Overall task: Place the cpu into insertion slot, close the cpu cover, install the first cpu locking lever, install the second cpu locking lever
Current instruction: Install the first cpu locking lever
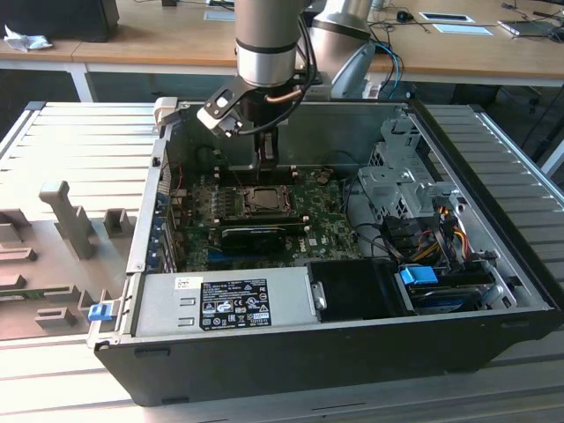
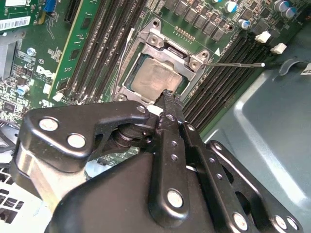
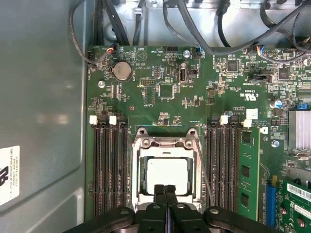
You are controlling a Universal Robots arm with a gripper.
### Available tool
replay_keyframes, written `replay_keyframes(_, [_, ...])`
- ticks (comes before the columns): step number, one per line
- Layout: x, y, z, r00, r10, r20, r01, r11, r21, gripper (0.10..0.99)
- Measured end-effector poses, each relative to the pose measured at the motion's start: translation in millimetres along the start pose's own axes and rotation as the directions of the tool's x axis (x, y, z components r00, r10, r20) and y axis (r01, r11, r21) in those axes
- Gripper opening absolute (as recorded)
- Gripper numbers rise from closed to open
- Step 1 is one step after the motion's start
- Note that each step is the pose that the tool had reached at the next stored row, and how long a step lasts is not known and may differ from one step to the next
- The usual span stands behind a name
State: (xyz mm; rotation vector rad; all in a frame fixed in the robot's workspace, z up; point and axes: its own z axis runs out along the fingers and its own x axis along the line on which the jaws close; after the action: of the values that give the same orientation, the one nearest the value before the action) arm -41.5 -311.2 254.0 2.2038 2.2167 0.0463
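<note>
My tool [image 3: 165,191] is pinched shut and empty, its tips at the edge of the lowered cpu cover [image 3: 164,149]. The cpu [image 3: 167,174] sits in the insertion slot [image 3: 143,177]. I judge the first lever [image 2: 238,63] is not in hand; it needs a steady push.

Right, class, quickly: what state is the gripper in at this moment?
Gripper: closed, holding nothing, tips by the cpu cover.

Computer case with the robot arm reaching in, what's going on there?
The arm's gripper, shut and empty, hangs inside the open computer case, its tips just over the edge of the cpu. The cpu lies in the insertion slot, and the cpu cover looks lowered around it. A thin wire lever juts out sideways.
</note>
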Motion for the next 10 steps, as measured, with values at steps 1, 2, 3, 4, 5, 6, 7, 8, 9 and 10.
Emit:
replay_keyframes(1, [0.0,0.0,-1.2,1.0000,0.000,0.0000,0.000,1.0000,0.000,0.106])
replay_keyframes(2, [0.0,0.1,-2.1,1.0000,0.000,0.0000,0.000,1.0000,0.000,0.106])
replay_keyframes(3, [0.0,0.1,-3.1,1.0000,0.000,0.0000,0.000,1.0000,0.000,0.106])
replay_keyframes(4, [0.0,0.1,-3.8,1.0000,0.000,0.0000,0.000,1.0000,0.000,0.106])
replay_keyframes(5, [0.1,0.2,-5.4,1.0000,0.000,0.0000,0.000,1.0000,0.000,0.106])
replay_keyframes(6, [0.1,0.2,-6.8,1.0000,0.000,0.0000,0.000,1.0000,0.000,0.106])
replay_keyframes(7, [0.1,0.3,-8.0,1.0000,0.001,0.0000,-0.001,1.0000,0.000,0.106])
replay_keyframes(8, [0.1,0.3,-9.2,1.0000,0.001,0.0000,-0.001,1.0000,0.000,0.106])
replay_keyframes(9, [0.1,0.3,-10.1,1.0000,0.001,0.0000,-0.001,1.0000,0.000,0.106])
replay_keyframes(10, [0.1,0.4,-11.5,1.0000,0.001,0.0000,-0.001,1.0000,0.000,0.106])
